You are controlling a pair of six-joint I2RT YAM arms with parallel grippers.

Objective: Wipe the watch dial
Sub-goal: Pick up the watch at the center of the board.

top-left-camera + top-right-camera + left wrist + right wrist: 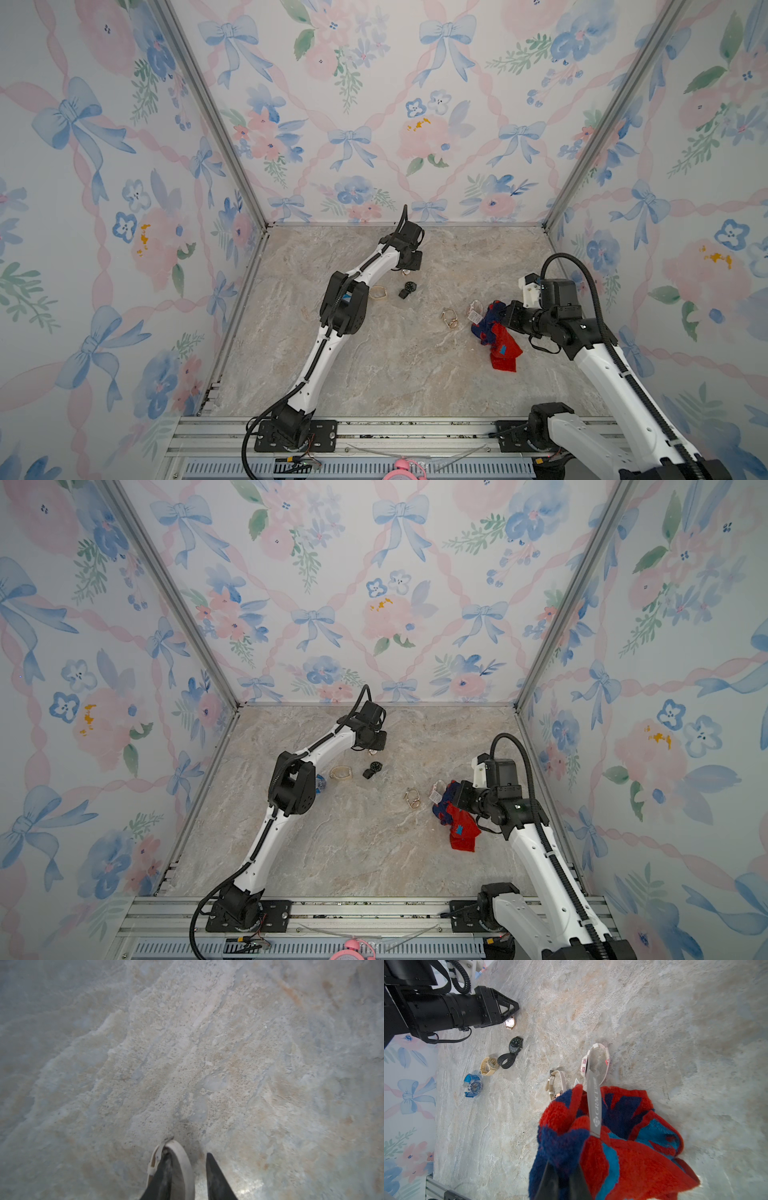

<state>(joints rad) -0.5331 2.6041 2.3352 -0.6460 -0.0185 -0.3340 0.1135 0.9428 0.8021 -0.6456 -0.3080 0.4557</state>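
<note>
Right wrist view, nearest first: the right pincer (pixel 563 1182) is clamped on a red, navy and teal fleece cloth (pixel 633 1157). The cloth hangs bunched from its tips, with a grey sewn label (pixel 595 1105) standing up above the marbled stone surface (pixel 374 374). Just beyond the cloth lie a slim cream-strapped watch (pixel 556 1083) and a pink-and-white digital watch (pixel 593 1059), near each other but apart. Farther off, in a loose row, sit a translucent blue plastic watch (pixel 473 1084), a beige rubber-strapped watch (pixel 489 1065) and a black round watch (pixel 515 1045). Farthest of all, toward the back of the surface, is the small rose-gold watch with a white dial and pale strap (pixel 510 1022), lying right at the left pincer (pixel 188 1155).

Left wrist view shows that pincer's jaws apart, with bare surface between them and the pale strap looped round one finger (pixel 164 1174). Nothing is squeezed yet, and the dial itself is hidden there.

Judging by this, the rose-gold watch is the one to be wiped. It looks light, with a hard, smooth crystal that will slip and could scratch, and a limp strap that gives no firm hold. A pinch across the case edges, or on the strap close to the case, would leave the dial face up and uncovered. The cloth is soft and will fold under pressure, so a bunched pad of it should meet the glass.
</note>
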